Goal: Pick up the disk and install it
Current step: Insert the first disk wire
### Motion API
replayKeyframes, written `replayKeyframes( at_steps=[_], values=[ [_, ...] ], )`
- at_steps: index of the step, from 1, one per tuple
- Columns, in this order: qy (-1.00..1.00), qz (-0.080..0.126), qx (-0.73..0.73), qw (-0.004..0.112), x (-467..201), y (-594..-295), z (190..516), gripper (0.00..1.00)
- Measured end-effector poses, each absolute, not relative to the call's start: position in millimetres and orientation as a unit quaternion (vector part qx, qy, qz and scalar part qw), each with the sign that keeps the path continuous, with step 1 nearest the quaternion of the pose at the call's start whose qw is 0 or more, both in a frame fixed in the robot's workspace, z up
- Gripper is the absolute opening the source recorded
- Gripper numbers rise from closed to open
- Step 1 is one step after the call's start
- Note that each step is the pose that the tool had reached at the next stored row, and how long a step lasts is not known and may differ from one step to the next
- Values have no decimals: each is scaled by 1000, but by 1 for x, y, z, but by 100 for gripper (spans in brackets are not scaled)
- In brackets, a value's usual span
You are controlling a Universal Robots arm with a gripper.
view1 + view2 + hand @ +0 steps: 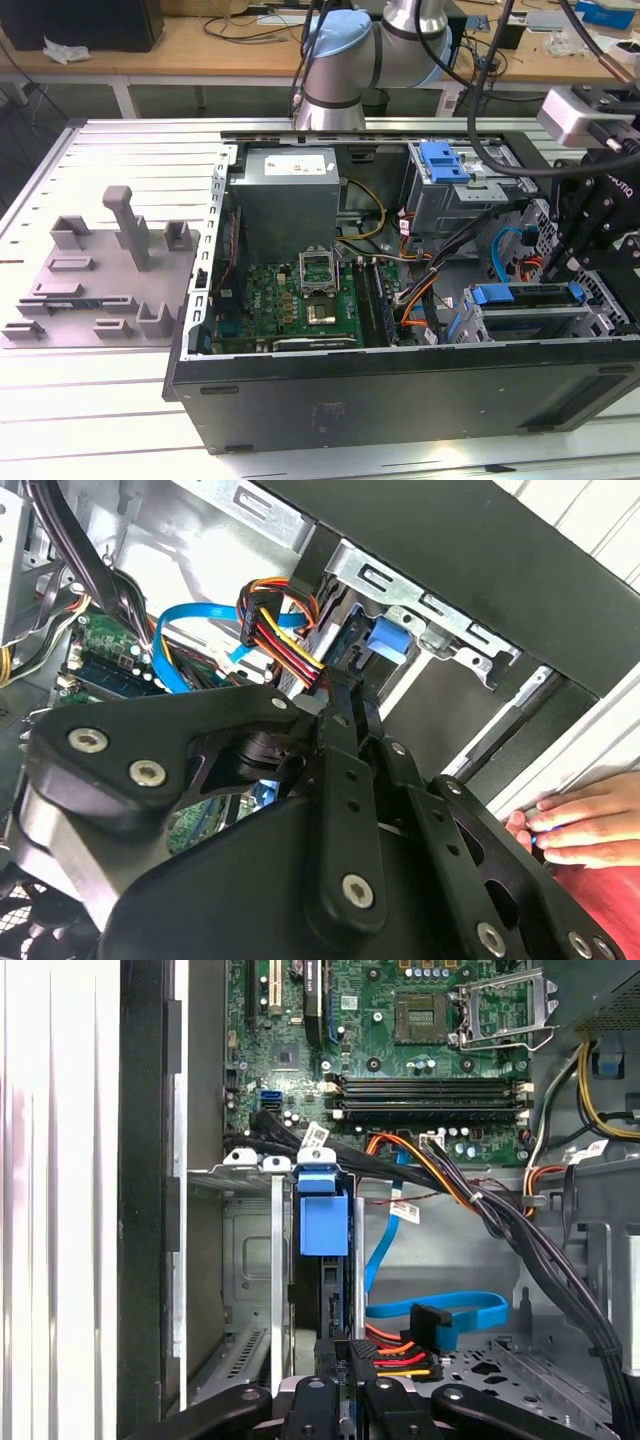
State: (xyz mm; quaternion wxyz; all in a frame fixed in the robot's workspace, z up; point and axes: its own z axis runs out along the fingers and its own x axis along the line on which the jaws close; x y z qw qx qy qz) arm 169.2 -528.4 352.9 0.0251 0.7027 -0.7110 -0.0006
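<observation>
gripper (568, 268) is down inside the open PC case (400, 400), at the drive cage (545, 325) on the exterior view's right

the disk (525, 296) sits on edge in a slot of that cage, blue carrier bracket along its upper side. first wrist view has the disk (325, 1290) edge-on between the cage's metal walls (250, 1175), with its blue tab (323, 1222) at the far end, toward the motherboard (400, 1050)

fingers (325, 1400) are pressed nearly together, tips right at the disk's near end. can't tell if they pinch an edge or just touch it. second wrist view agrees: gripper (350, 695) has both fingers side by side, aimed into the slot just beside the blue tab (385, 640)

red/orange power lead (385, 1355) lies just beside the fingertips, blue data cable (470, 1310) loops near it on the case floor

a person's hand (585, 820) rests outside the case wall

grey power supply (290, 185) is well apart, at the case's far corner. grey fixture plate (100, 270) lies on the table at the exterior view's left
</observation>
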Motion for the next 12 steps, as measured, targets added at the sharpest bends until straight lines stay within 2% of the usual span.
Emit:
replayKeyframes(
  at_steps=[12],
  values=[
    [-711, -5, 703, 18, 169, -533, 353, 16]
  ],
)
